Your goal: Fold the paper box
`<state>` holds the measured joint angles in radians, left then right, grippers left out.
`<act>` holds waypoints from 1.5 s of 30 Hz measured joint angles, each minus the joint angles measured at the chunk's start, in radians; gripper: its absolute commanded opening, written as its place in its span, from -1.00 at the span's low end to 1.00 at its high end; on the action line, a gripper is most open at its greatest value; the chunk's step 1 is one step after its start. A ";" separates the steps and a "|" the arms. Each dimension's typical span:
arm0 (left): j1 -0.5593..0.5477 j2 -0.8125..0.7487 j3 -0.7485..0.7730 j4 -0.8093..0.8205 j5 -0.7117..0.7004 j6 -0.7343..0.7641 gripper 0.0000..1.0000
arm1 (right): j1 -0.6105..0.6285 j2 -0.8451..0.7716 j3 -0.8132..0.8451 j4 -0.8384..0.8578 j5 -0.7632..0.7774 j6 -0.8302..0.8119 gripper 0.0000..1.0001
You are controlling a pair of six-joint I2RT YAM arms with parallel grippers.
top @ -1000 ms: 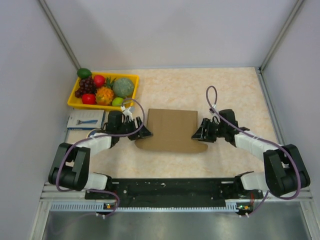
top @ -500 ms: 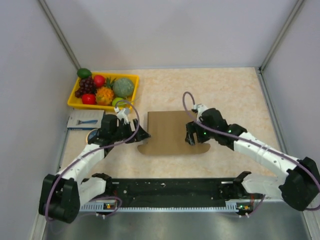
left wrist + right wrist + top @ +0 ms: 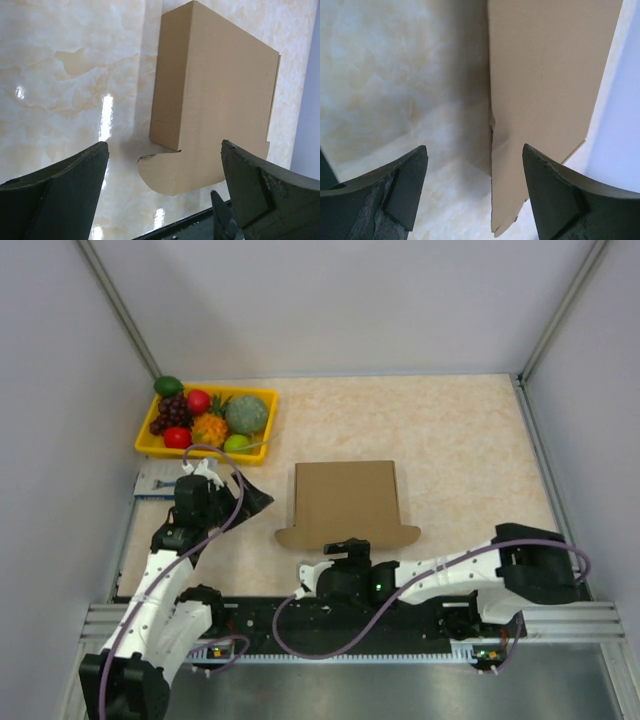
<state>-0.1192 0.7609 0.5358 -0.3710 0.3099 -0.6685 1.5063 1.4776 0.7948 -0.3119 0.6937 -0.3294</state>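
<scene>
The paper box [image 3: 347,500] lies flat near the middle of the table [image 3: 470,440], a bit closer to the near edge. It is plain brown. Two rounded tabs stick out along its near edge, one to the left and one to the right.

The left gripper [image 3: 256,498] is off the box's left edge, with a strip of bare table between them. Its fingers [image 3: 65,190] are spread wide and hold nothing.

The right gripper [image 3: 346,544] sits just beside the box's near edge, close to its middle. Its fingers [image 3: 390,195] are also wide apart, with nothing between them. Whether it touches the box cannot be told.

Bare table shows from the box to the far edge and to the right edge. A yellow tray [image 3: 150,448] full of fruit [image 3: 245,415] sits in the far left corner. A small blue-white packet [image 3: 158,480] lies just beside the tray, by the left edge, near the left arm.
</scene>
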 measured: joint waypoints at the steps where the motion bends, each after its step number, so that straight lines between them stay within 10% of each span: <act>1: 0.016 0.014 0.005 -0.014 0.017 -0.013 0.96 | 0.005 0.042 0.000 0.012 0.024 -0.032 0.49; 7: 0.076 0.057 0.018 -0.084 0.061 -0.053 0.96 | 0.003 0.168 -0.015 0.234 0.235 -0.212 0.20; 18: 0.088 0.053 0.019 -0.121 0.094 -0.100 0.96 | -0.021 0.203 -0.113 0.600 0.341 -0.408 -0.98; 22: 0.092 0.045 0.019 -0.122 0.101 -0.104 0.96 | -0.030 0.198 -0.112 0.642 0.357 -0.460 -1.00; 31: 0.094 -0.094 0.134 -0.140 0.091 -0.008 0.86 | -0.028 -0.022 0.097 0.178 0.267 -0.345 -1.00; 45: 0.097 -0.167 0.270 -0.077 0.363 0.272 0.50 | -0.301 -0.184 0.418 -0.370 -0.307 -0.199 -1.00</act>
<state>-0.0223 0.5941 0.8059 -0.4484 0.6727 -0.3969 1.2049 1.2938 1.2133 -0.6815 0.3862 -0.5285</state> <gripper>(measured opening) 0.784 0.009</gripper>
